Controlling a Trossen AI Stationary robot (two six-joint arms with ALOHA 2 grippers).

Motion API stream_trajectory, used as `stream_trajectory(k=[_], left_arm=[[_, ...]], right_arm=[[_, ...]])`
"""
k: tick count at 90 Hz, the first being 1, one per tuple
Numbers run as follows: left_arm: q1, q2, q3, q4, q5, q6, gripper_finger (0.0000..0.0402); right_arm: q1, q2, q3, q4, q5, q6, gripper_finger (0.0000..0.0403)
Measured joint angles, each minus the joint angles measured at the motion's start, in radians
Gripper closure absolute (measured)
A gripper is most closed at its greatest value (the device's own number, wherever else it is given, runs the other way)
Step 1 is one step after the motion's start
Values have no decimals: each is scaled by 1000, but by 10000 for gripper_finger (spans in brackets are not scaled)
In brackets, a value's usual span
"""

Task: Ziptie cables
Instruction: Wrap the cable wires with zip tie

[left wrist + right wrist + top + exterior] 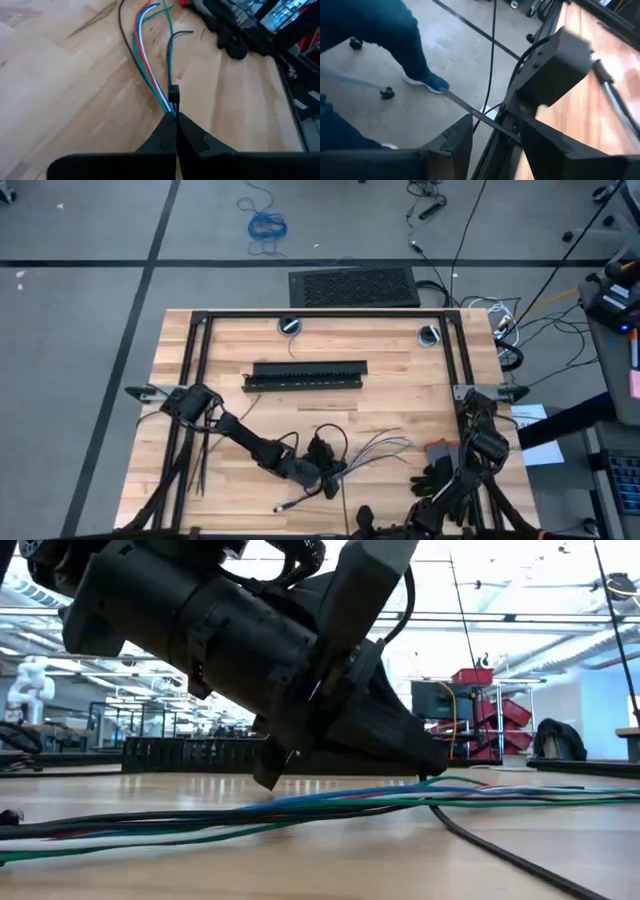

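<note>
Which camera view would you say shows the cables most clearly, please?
The left wrist view: the cables run straight out from the shut left gripper, each colour distinct. The high view shows them small, splayed at one end. The low view shows them lying edge-on along the table. The right wrist view misses them.

A grey concrete floor (80,310), crossed by dark lines, is seen around the wooden table (400,395). A black ribbed mat (353,287) is laid at the upper centre, and a coiled blue cord (266,224) (top of the frame) lies beyond. Red shelving (490,705) is lit by bright ceiling strips.
</note>
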Motion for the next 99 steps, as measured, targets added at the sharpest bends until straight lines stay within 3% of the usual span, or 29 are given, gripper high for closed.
stream_trajectory(k=[31, 46, 64, 80, 99], left_arm=[[-8, 0, 0, 67, 0, 62, 402], [-15, 0, 0, 80, -7, 89, 402], [-36, 0, 0, 81, -100, 167, 402], [-59, 0, 0, 80, -149, 242, 402], [-109, 0, 0, 80, -326, 405, 402]], right_arm=[[-11, 2, 0, -1, -22, 10, 281], [-16, 2, 0, 12, -22, 23, 321], [-36, 1, 0, 42, -72, 112, 395], [-40, 2, -2, 105, -123, 105, 402], [-41, -2, -2, 118, -152, 103, 402]])
